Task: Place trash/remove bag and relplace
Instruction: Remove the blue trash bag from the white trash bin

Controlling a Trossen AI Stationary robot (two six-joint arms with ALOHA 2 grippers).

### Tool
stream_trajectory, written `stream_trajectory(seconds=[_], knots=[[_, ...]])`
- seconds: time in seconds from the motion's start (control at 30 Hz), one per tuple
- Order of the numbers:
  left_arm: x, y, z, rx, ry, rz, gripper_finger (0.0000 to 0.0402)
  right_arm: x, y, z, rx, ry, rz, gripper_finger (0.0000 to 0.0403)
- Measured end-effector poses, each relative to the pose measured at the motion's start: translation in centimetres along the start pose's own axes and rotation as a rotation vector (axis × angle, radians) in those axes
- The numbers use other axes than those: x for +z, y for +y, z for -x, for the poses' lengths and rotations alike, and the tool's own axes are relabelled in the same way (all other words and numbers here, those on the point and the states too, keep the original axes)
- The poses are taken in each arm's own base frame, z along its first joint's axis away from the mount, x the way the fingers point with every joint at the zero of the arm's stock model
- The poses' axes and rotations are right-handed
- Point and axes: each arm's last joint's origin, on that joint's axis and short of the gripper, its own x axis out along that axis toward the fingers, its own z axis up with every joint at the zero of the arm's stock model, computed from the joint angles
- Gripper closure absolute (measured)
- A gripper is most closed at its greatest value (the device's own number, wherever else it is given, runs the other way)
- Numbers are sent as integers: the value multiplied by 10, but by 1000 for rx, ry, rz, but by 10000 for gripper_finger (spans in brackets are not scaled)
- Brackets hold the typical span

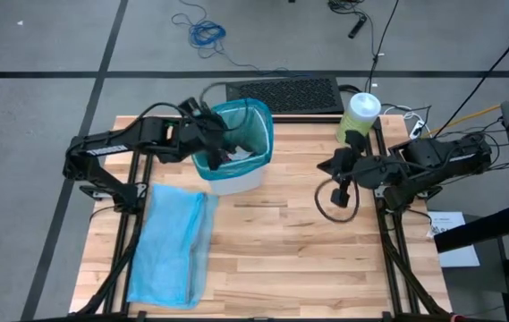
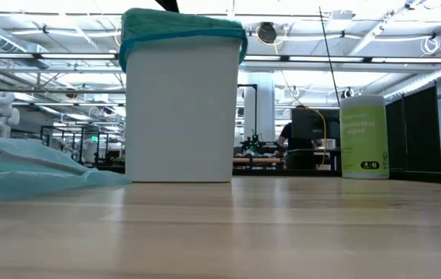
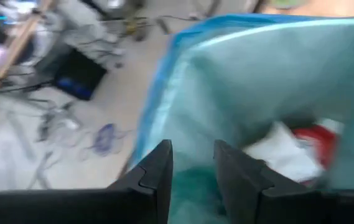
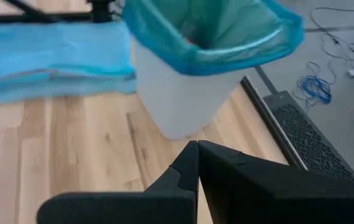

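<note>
tabletop (image 1: 272, 259): carries everything
replacement bag (image 1: 172, 243): pale blue, flat beside left arm, staged for the swap
bin (image 2: 180, 116): white, teal-green liner (image 1: 256, 125) folded over rim
trash (image 3: 301, 146): inside liner
left hand (image 3: 192, 163): over bin mouth, narrowly parted, empty
right hand (image 4: 197, 163): closed, empty, moving, apart

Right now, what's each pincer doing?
Left pincer: open, empty, over the crinkly teal-green plastic bin liner.
Right pincer: shut, empty.

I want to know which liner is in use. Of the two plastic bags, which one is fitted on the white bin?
The thin teal-green plastic bag lines the white plastic bin, folded over its rim. The pale sky-blue plastic bag lies flat on the wooden table.
</note>
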Motion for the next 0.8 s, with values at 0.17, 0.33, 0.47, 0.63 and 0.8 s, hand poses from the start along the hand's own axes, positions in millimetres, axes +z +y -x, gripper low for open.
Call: stream_trajectory(seconds=[0.17, 0.33, 0.47, 0.63, 0.8], knots=[[-15, 24, 11, 195, 43, 81, 351, 5, -19, -9, -113, 1, -46, 403], [-29, 53, 7, 274, 88, 238, 396, 11, -38, -21, -165, -4, -44, 403], [-44, 66, -19, 267, 205, 239, 400, 13, -51, -35, -125, -2, -28, 403], [-62, 74, -60, 269, 295, 215, 400, 15, -67, -54, -111, -53, -59, 403], [-63, 71, -85, 91, 215, 263, 400, 9, -82, -70, -111, -55, -94, 403]])
